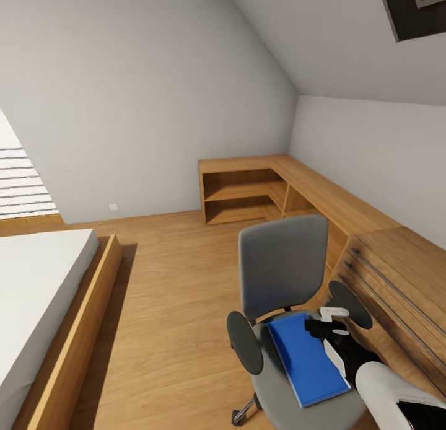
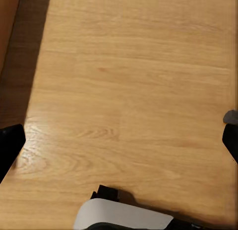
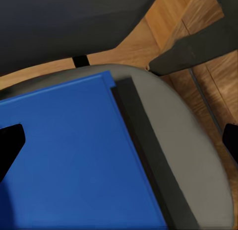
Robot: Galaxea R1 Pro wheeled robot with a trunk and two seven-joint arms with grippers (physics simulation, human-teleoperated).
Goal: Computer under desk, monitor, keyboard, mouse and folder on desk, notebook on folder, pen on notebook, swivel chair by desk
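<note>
- Folder (image 1: 308,359) lies flat on the swivel chair (image 1: 285,275) seat, not yet moved to the surface.
- Right tool (image 1: 326,323) hovers above the folder's far edge, fingers spread wide, likely lining up a grasp.
- Left tool (image 2: 119,140) faces bare wooden floor (image 2: 124,66), spread and empty.

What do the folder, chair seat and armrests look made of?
Folder: smooth, matte, bright blue, rigid-looking flat cover; likely plastic or coated card, can't tell which.
Swivel chair seat: grey, soft matte, rounded edge; looks upholstered.
Armrests: black, smooth, slight sheen; probably moulded plastic.
</note>
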